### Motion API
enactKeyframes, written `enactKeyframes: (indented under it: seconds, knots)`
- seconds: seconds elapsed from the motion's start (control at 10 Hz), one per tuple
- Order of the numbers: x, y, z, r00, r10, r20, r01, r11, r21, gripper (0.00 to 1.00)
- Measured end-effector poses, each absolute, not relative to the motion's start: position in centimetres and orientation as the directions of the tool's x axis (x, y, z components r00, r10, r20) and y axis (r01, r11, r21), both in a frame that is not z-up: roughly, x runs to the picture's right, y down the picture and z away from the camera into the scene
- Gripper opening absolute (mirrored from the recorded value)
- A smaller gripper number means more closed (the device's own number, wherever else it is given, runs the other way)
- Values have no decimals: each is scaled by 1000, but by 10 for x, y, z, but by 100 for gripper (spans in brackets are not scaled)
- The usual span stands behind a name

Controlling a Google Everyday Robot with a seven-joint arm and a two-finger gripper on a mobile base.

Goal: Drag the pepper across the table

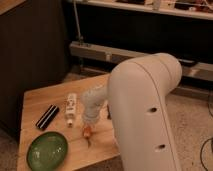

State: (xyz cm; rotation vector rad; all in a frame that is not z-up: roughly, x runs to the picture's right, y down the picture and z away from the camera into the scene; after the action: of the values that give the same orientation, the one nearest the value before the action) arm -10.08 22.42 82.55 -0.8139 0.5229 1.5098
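Note:
The pepper (87, 133) is a small orange-red piece with a dark tip. It lies on the light wooden table (37, 97), near its front edge. My gripper (88, 128) comes straight down from the white forearm and is shut on the pepper's upper end. The gripper's body hides part of the pepper. The big white arm housing (145, 110) fills the right half of the view and covers the table's right side.
A white tube-like bottle (71, 109) lies just left of the gripper. Further left lies a black rectangular object (47, 117). A green plate (46, 150) sits at the front left corner. Dark cabinets and a metal rail stand behind the table.

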Motion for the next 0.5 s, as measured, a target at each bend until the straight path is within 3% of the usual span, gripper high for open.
enactKeyframes:
  seconds: [0.5]
  knots:
    - [-97, 221, 832, 17, 662, -749, -981, -133, -140, 18]
